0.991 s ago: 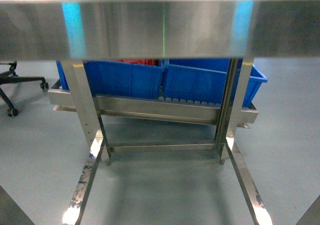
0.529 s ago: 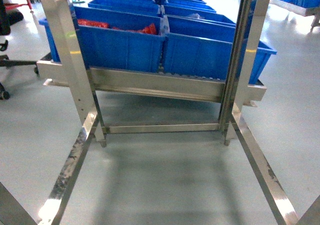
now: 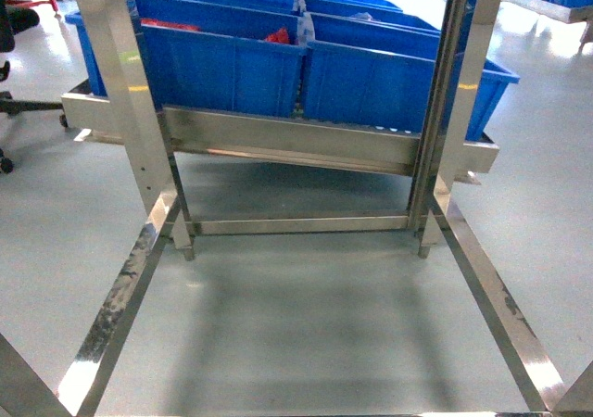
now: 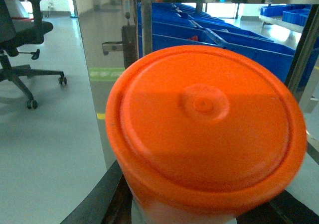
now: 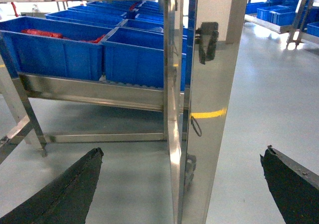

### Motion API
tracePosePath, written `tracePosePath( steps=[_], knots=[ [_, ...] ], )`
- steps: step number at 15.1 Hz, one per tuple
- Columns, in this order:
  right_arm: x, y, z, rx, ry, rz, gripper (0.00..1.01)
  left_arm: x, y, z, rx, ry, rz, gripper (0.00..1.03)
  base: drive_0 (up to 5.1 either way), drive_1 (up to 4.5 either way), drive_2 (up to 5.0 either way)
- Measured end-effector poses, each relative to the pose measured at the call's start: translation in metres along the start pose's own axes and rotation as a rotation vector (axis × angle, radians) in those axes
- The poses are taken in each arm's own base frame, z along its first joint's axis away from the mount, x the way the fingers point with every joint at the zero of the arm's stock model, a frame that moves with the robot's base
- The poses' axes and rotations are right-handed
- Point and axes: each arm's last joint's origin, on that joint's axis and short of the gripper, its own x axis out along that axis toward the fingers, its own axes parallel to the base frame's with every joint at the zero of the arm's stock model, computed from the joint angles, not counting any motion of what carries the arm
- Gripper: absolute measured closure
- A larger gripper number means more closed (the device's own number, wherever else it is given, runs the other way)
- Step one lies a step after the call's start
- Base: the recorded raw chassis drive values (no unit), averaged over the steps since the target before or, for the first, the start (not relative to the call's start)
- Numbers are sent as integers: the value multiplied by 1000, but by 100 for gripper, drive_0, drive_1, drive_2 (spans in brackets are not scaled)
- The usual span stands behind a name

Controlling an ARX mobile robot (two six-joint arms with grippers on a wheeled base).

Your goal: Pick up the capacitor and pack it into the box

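A: Head view — what occupies the frame?
B: A stainless steel rack (image 3: 278,144) whose sloped shelf carries blue plastic crates (image 3: 232,65) at 12 o'clock; red items (image 3: 278,37) show in one crate. Grey floor (image 3: 296,315) fills the 6 o'clock half. Neither claw appears in this view.

A: Left wrist view?
B: An orange round lid (image 4: 204,129) on a pale container fills the centre, very close to the lens. Dark parts of the left claw (image 4: 107,201) show at 7 o'clock beneath it; it pinches the container. An office chair (image 4: 22,40) stands at 10 o'clock.

A: Right wrist view?
B: The right claw (image 5: 184,184) is spread wide and holds nothing — its dark fingers (image 5: 65,189) sit at 7 and 4 o'clock, with a steel upright (image 5: 199,104) of the rack between them.

A: Where is the box?
B: The pink tub and the capacitor appear in no view.
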Motion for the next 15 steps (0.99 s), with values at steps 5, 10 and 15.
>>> tracePosePath(
  steps=[5,10,15],
  knots=[
    [0,0,0,0,1,-1,3,0,0,0,0,-2,0,59,-394,202,202],
    [0,0,0,0,1,0,3,0,0,0,0,0,0,59,-491,255,255],
    [0,0,0,0,-1,0,3,0,0,0,0,-1,0,59,-491,254,254]
  ],
)
